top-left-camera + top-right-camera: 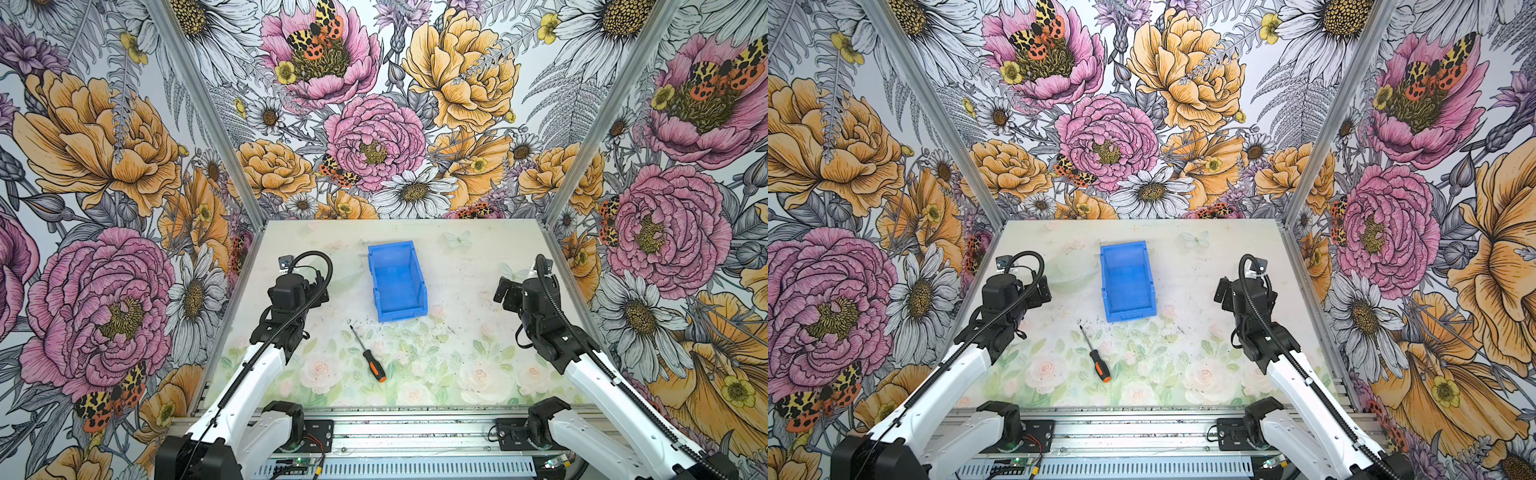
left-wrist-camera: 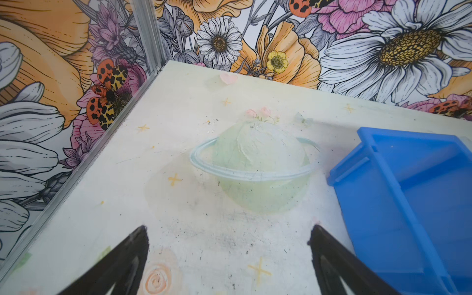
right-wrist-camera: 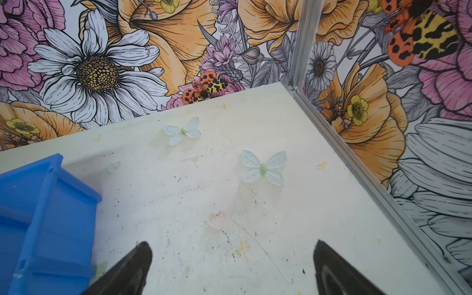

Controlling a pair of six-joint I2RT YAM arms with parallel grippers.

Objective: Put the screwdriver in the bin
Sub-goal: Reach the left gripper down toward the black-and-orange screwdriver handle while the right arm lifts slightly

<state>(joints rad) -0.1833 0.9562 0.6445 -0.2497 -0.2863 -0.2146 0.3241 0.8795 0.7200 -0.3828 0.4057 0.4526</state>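
Screwdriver lying loose, blue bin standing empty just beyond it.
The screwdriver [image 1: 367, 354] [image 1: 1094, 353], with a thin dark shaft and black-and-orange handle, lies flat on the tabletop [image 1: 457, 291]. Its tip is near the bin's low front corner, not touching. The bright blue bin [image 1: 397, 286] [image 1: 1126, 286] sits upright, its cut-away wall facing the screwdriver.

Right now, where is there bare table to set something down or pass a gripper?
Widest free patch: between the bin and the right gripper, back to the wall. Also free: table from the screwdriver across to the right arm. Tighter: left gripper to bin, and screwdriver tip to bin front.
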